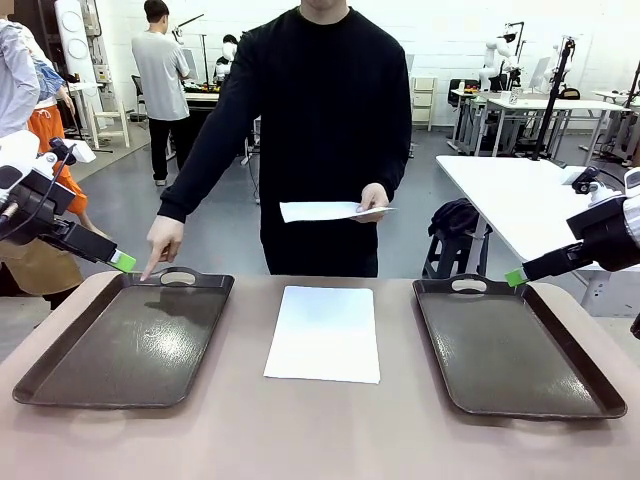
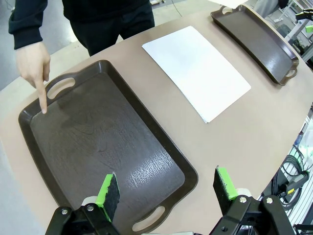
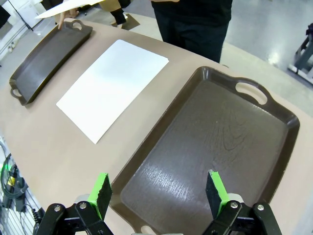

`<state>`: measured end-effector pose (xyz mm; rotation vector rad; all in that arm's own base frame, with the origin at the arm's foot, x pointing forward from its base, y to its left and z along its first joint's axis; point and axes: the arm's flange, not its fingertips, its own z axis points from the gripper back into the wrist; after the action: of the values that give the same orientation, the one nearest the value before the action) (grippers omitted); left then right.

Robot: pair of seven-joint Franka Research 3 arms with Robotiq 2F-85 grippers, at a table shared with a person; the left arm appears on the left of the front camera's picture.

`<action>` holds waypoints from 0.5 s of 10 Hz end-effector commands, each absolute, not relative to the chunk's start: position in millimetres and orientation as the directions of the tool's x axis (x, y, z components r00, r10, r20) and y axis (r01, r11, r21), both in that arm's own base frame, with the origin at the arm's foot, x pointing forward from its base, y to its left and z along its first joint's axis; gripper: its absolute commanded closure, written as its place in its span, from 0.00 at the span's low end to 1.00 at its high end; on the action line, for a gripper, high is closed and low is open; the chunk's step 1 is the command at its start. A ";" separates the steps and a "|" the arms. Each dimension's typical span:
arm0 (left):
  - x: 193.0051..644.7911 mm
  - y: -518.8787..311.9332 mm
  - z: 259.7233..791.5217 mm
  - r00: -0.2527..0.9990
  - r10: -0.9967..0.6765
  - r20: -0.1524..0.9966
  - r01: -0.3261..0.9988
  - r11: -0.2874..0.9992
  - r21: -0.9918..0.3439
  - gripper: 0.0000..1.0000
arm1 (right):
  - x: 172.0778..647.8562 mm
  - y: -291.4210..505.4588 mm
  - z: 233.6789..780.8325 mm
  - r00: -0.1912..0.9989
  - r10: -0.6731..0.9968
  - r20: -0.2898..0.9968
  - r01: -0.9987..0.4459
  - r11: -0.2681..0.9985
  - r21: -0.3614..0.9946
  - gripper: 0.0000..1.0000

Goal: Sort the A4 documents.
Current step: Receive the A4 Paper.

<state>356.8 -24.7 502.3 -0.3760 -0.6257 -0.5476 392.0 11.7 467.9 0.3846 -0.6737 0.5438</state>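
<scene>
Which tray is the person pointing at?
The dark brown handled tray on the robot's left: a finger points at its far rim, not at the right-hand tray.

person (image 1: pixel 320 120): head cut by the top edge, legs behind the bench (image 1: pixel 320 430)
bench: runs off both sides and the bottom of the front view
held sheet (image 1: pixel 322 211): one corner under the holding hand (image 1: pixel 373 198); cut by the top edge in the right wrist view
pointing hand (image 1: pixel 163 240): mostly behind the held sheet in the right wrist view
left tool (image 1: pixel 122 261): side-on in the front view, its spread unreadable there (right tool (image 1: pixel 515 277) likewise)
left tray (image 2: pixel 98 142): near corner behind the left tool
right tray (image 3: pixel 205 142): near rim lost at the bottom edge
flat sheet (image 1: pixel 324 333): one leaf or several, too thin to tell
</scene>
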 end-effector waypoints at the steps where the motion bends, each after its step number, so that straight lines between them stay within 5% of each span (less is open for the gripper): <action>1: 357.2 -24.3 501.9 0.677 -0.362 0.641 0.585 0.793 -0.170 0.00 | 394.7 11.8 463.9 0.650 0.342 0.679 -0.592 0.787 0.171 0.00; 5: 357.2 -24.3 501.9 0.677 -0.362 0.641 0.585 0.793 -0.170 0.00 | 394.7 11.8 463.9 0.650 0.342 0.679 -0.592 0.787 0.171 0.00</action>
<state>356.8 -24.7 502.3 -0.3760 -0.6257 -0.5476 392.0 11.8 467.9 0.3846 -0.6735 0.5440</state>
